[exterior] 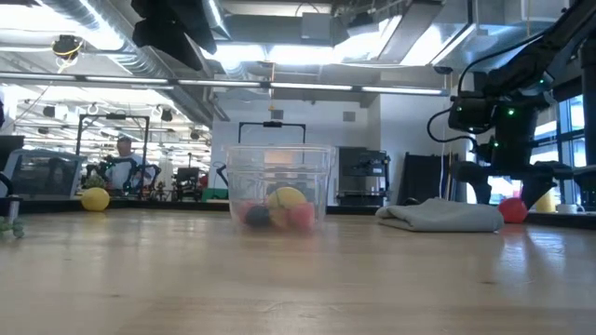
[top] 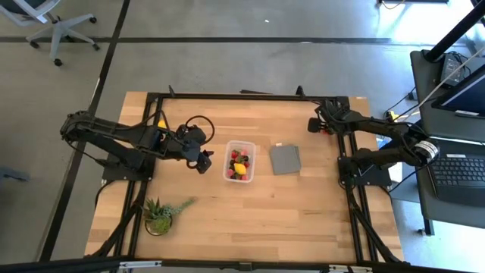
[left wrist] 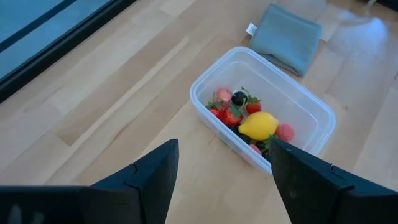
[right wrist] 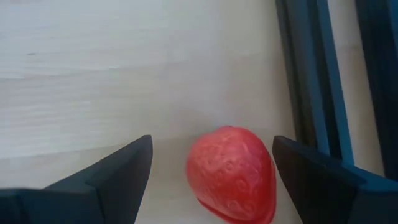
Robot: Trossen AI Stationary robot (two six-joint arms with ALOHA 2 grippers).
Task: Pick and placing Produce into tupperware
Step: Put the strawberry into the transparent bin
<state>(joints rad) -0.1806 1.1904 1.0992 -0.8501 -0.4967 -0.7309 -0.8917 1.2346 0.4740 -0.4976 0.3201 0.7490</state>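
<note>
The clear tupperware (top: 239, 161) stands mid-table and holds several pieces of produce: red strawberries, a dark berry and a yellow lemon (left wrist: 257, 125). My left gripper (top: 201, 161) is open and empty just left of the tub, above the table. My right gripper (top: 317, 123) is open at the far right of the table, its fingers on either side of a red strawberry (right wrist: 231, 173) that lies on the wood; I see no touch. The tub also shows in the low view (exterior: 279, 186).
A folded grey cloth (top: 285, 158) lies right of the tub. A green spiky potted plant (top: 159, 214) stands at the near left. A yellow piece (top: 161, 123) lies by the left arm's base. Black frame rails (right wrist: 317, 74) run close beside the strawberry.
</note>
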